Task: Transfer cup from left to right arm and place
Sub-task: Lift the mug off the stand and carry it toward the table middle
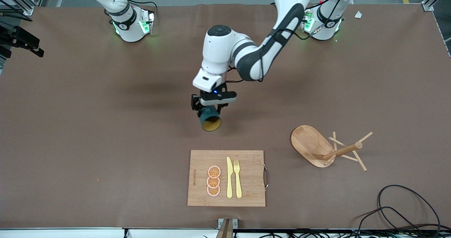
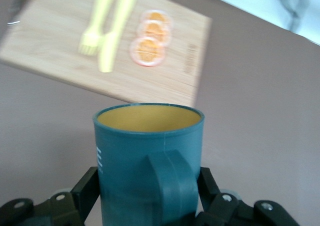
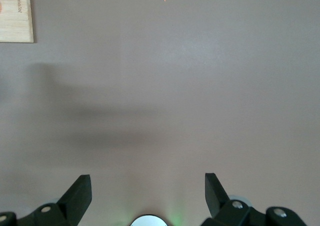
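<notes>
Spreading across the whole front view, the brown table (image 1: 88, 132) carried only a few things, all toward the front camera's edge: a wooden cutting board (image 1: 246, 195), an upright wooden mug rack (image 1: 310, 144) toward the left arm's end, and a loose black cable (image 1: 405, 210) at that same corner. On the board lay a yellow knife (image 1: 229, 178) and a yellow fork (image 1: 238, 178) side by side, with three orange slices (image 1: 214, 181) just beside the knife.

The left arm reached out over the middle of the table, and the left gripper (image 1: 208, 107) was clamped on the cup (image 1: 210, 120), a finger (image 2: 85, 191) pressed to each side of its base. The cup hung in the air over bare table, short of the board. It was tipped so its long axis ran toward the front camera, with the tan mouth facing the board and the handle (image 2: 172, 186) turned toward the wrist camera.

The right arm waited near its base; its gripper (image 3: 147, 191) hung over bare table with the fingers spread wide and nothing between them.

For the handover, the cup's free half was the rim end, pointing away from both bases. The right gripper would probably have to come in across the cup's axis, from the right arm's end of the table, and close on the wall near the rim, clear of the left fingers.
</notes>
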Robot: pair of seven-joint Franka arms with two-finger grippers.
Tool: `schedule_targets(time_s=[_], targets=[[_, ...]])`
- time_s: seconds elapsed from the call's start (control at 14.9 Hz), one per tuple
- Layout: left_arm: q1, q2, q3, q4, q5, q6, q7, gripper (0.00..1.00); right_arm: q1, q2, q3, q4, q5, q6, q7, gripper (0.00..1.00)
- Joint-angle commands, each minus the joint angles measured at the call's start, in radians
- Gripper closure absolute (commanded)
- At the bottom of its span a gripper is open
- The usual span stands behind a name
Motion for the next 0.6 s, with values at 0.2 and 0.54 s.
schedule_targets(time_s=[0.2, 0.54], targets=[[-0.091, 0.125, 0.018, 0.111, 0.362, 0.102, 0.010, 0.36, -0.010, 0.061, 0.007, 0.025, 0.000, 0.003, -0.004, 0.00], [-0.304, 0.257, 0.223, 0.236, 0.404, 0.102, -0.010, 0.40, -0.025, 0.200, 0.006, 0.030, -0.008, 0.072, -0.008, 0.00]])
